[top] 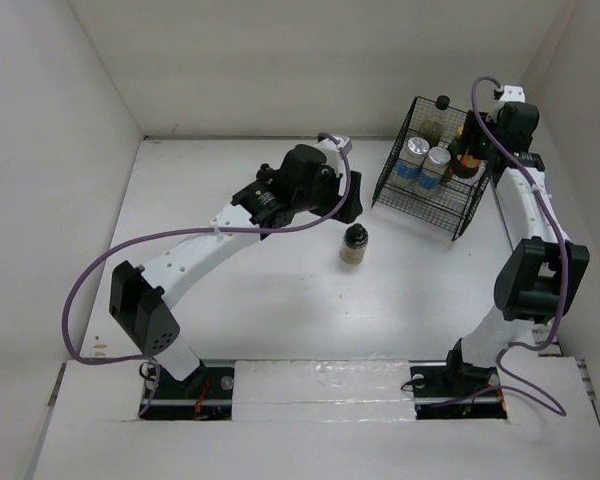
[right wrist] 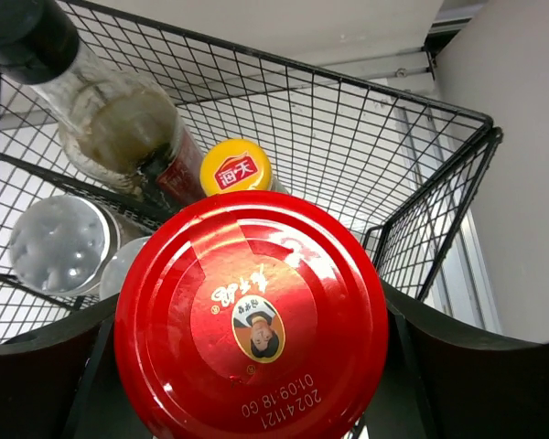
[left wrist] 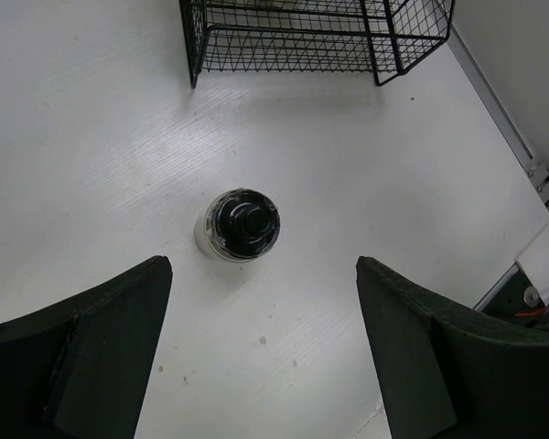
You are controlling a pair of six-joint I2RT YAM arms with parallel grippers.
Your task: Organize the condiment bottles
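Observation:
A tan black-capped bottle (top: 354,245) stands upright on the white table; the left wrist view shows it from above (left wrist: 242,225). My left gripper (top: 347,207) is open and empty, just behind the bottle (left wrist: 263,267) and above it. My right gripper (top: 477,142) is shut on the red-lidded jar (right wrist: 252,325) and holds it over the black wire basket (top: 432,195). Inside the basket stand two silver-lidded shakers (top: 415,150) (top: 439,158), a pale black-capped bottle (right wrist: 119,128) and a yellow-capped bottle (right wrist: 236,166). I can make out the sauce bottle by its yellow cap.
The wire basket's rim (right wrist: 348,84) stands at the table's back right, close to the right wall. White walls enclose the table on the left, back and right. The left arm's purple cable (top: 90,280) loops over the left side.

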